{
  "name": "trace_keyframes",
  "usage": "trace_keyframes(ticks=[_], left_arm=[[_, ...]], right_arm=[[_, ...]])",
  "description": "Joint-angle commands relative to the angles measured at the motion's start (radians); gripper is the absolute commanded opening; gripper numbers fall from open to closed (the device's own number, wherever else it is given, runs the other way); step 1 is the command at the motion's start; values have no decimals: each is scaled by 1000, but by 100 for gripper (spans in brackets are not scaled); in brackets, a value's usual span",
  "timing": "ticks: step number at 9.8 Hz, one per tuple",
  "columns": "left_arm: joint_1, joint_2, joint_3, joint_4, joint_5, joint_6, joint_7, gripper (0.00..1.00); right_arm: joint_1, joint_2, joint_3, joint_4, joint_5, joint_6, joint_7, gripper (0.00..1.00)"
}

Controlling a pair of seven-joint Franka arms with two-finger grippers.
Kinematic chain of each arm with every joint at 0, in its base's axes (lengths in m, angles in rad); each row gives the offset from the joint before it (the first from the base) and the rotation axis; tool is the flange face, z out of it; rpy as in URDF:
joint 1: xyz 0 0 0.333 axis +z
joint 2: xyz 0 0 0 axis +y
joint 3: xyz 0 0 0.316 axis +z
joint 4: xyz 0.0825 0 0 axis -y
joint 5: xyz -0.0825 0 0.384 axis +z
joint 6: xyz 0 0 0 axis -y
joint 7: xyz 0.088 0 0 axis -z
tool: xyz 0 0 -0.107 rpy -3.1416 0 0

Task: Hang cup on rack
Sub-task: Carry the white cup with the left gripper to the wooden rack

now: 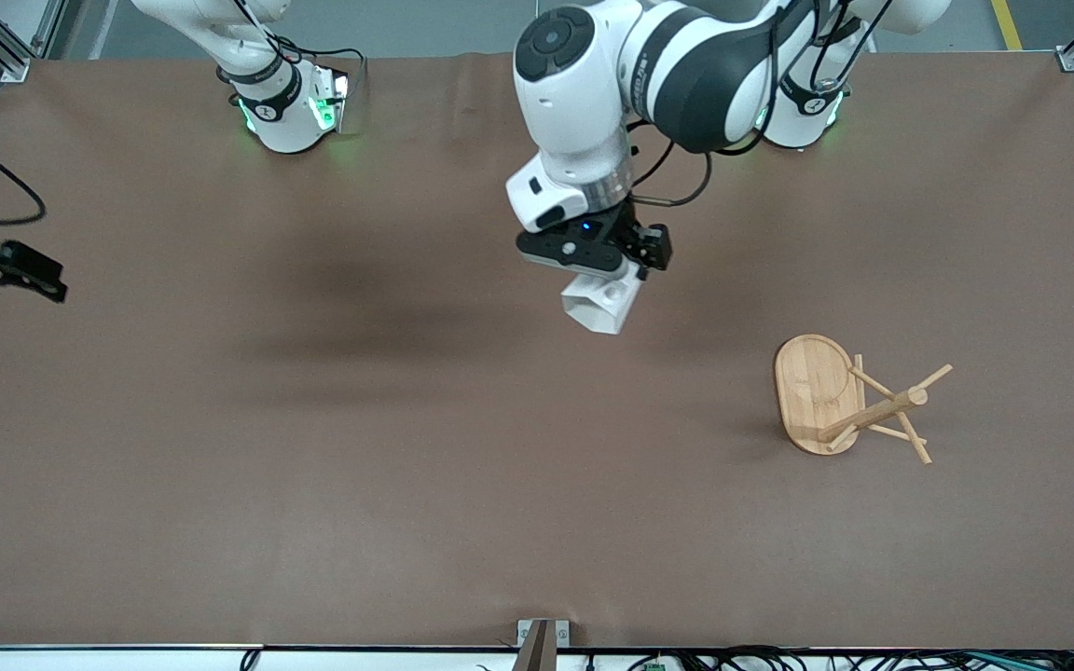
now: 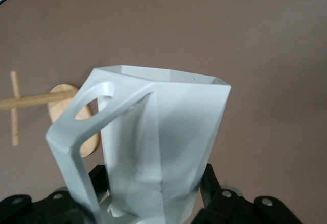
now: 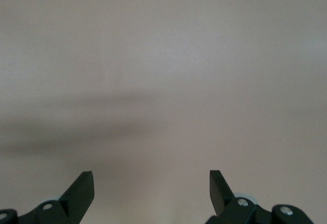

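Jaws of the left gripper (image 1: pixel 604 280) clamp the cup (image 1: pixel 600 305) over mid-table, the rack (image 1: pixel 849 399) well apart; the right gripper (image 3: pixel 152 188) moves, jaws spread wide.

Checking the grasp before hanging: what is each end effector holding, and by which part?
The left end effector grips the cup by its base end. The right end effector holds nothing.

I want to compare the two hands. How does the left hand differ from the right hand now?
The left hand is shut on the white cup, while the right hand is open and holds nothing. The left hand is up over the middle of the table; the right hand is moving at the right arm's end. Both have black fingers.
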Motion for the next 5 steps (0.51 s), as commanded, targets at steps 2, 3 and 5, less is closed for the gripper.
trace_keyframes(ticks=[2,3,5], left_arm=[[55,24,-2,-39,100,-77,-97,1],[70,31,-2,-45,98,-78,-140,1],[113,33,-3,-88,99,-78,-214,1]], right_arm=[[13,-70,0,9,8,-128,163,100],[10,-67,-4,26,0,-125,145,100],[6,-66,-4,42,12,-122,145,100]])
